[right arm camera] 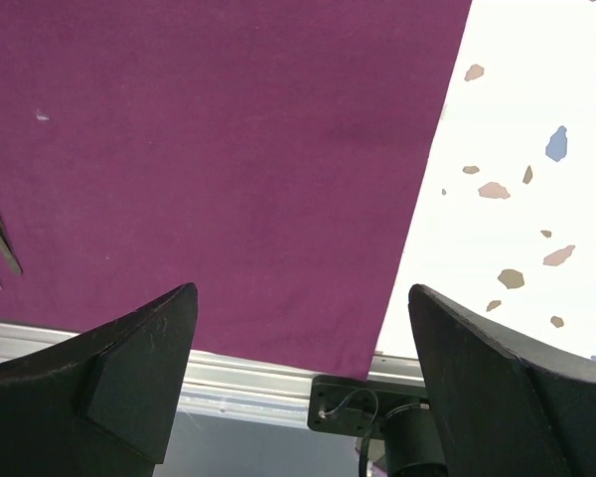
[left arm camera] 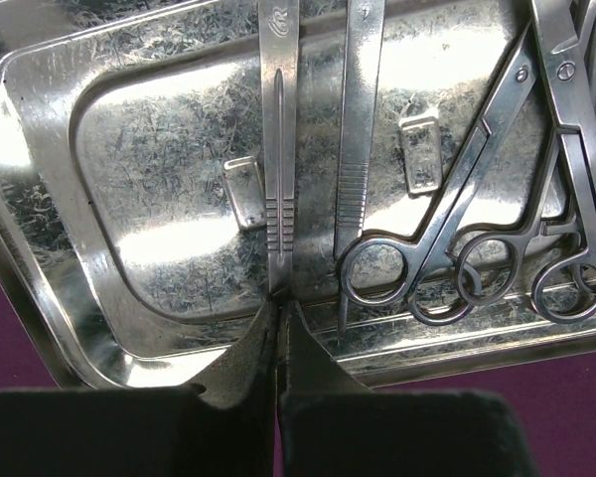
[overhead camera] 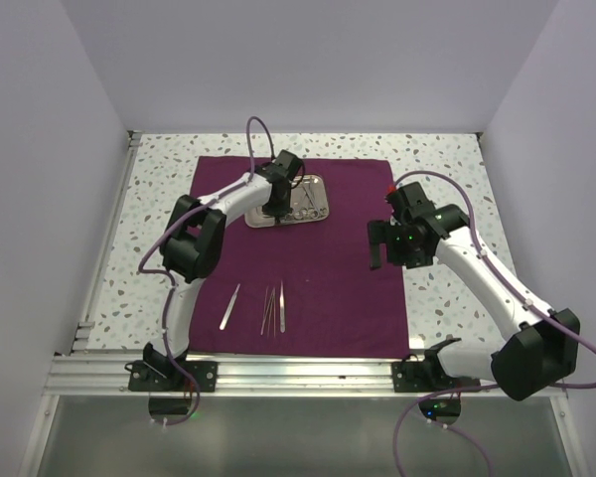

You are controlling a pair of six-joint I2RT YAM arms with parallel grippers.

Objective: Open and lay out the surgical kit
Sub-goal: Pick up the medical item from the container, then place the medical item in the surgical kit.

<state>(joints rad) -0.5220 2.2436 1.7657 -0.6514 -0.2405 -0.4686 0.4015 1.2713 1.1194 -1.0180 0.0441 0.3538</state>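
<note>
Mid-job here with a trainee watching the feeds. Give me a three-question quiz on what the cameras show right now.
1. True or false: the right pincer is shut on an instrument.
2. The left pincer is closed on: A) a ring-handled clamp, B) a scalpel handle in the steel tray, C) nothing.
3. Fill in: the instruments already laid out lie on the ____ cloth.
Key: 1 false, it hangs open; 2 B; 3 purple.
</note>
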